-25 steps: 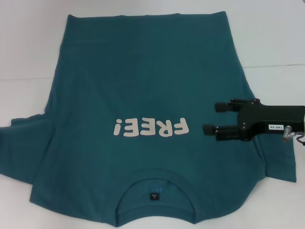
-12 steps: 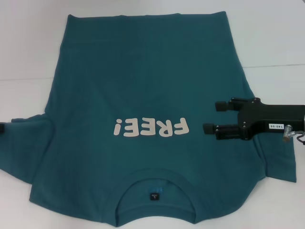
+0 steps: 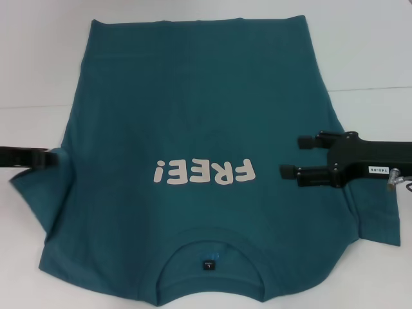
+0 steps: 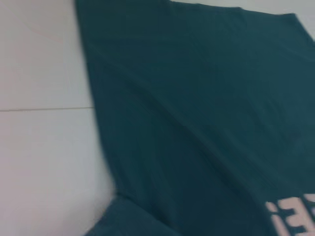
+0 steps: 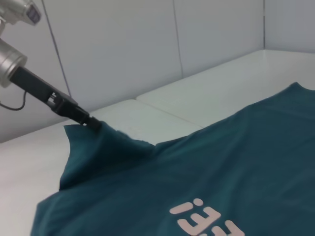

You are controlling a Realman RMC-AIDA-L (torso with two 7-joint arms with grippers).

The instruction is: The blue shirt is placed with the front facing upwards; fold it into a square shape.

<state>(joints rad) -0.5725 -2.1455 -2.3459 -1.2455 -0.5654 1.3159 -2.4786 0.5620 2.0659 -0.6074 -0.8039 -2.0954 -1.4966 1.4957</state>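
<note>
The blue shirt (image 3: 193, 129) is spread on the white desk (image 3: 38, 58), collar nearest. The right claw (image 3: 293, 158) hovers with fingers apart over the right side. The left claw (image 3: 48, 158) is clamped on the left sleeve, lifted; it should be carried inward evenly.

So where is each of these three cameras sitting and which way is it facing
Head view: high on the robot, looking down at the blue shirt spread on the white table; left pincer pinches the left sleeve, right pincer hangs open over the shirt's right side.
Left wrist view: on the left arm, facing down at shirt and table; none of the robot shows.
Right wrist view: on the right arm, low, looking across the shirt at the left pincer lifting the sleeve.
All three share the FREE! print.
</note>
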